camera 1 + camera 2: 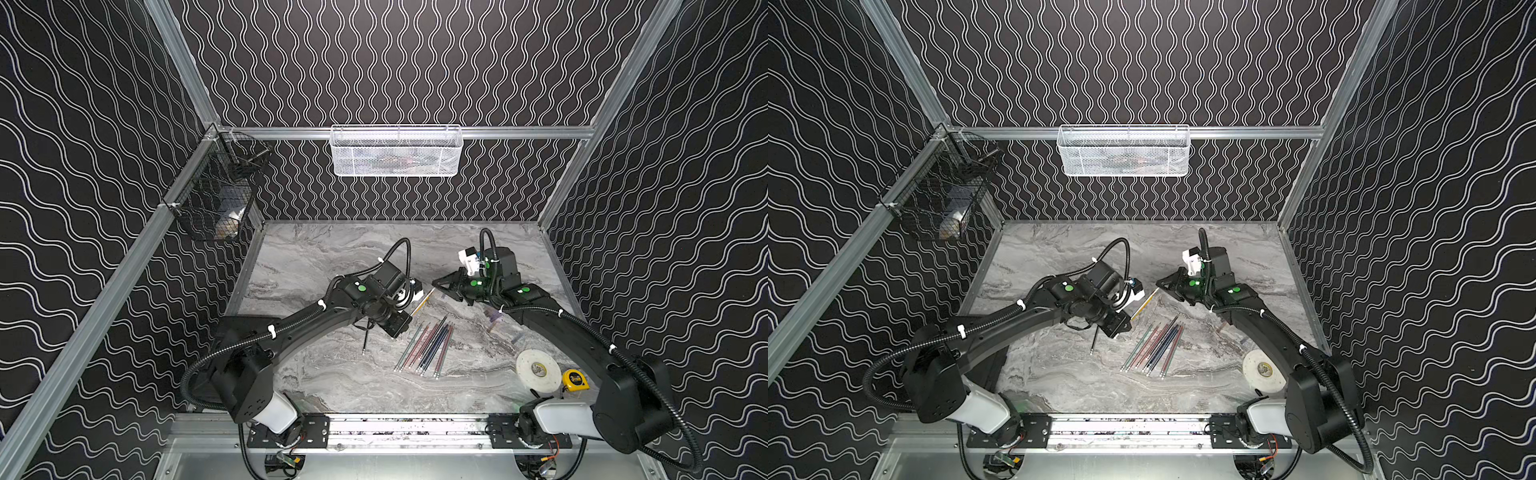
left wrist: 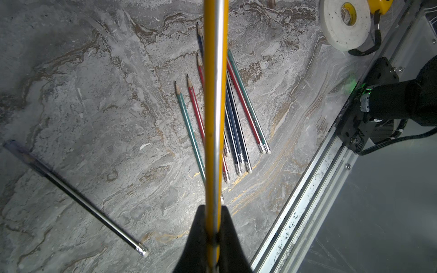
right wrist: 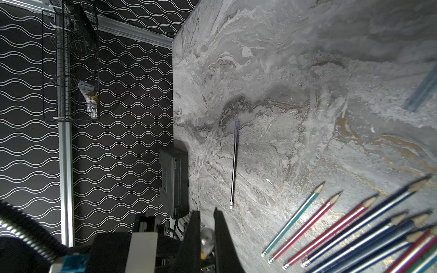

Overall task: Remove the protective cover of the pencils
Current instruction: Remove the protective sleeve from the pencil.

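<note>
My left gripper (image 2: 212, 214) is shut on a yellow pencil (image 2: 214, 99), which slants up off the table in both top views (image 1: 422, 305) (image 1: 1144, 305). At the pencil's far end my right gripper (image 1: 435, 286) is shut on its clear protective cover (image 3: 207, 237); a bit of yellow shows under the cover between the jaws. Several bare pencils (image 1: 428, 347) (image 3: 354, 224), green, red and blue, lie side by side mid-table. A black pencil (image 2: 78, 198) lies apart to the left, a translucent cover (image 2: 19, 151) on its tip.
Loose translucent covers (image 1: 494, 322) lie by the right arm. A white tape roll (image 1: 538, 369) and a yellow tape measure (image 1: 575, 380) sit front right. A white mesh basket (image 1: 397, 151) hangs on the back wall and a black wire basket (image 1: 216, 195) on the left rail.
</note>
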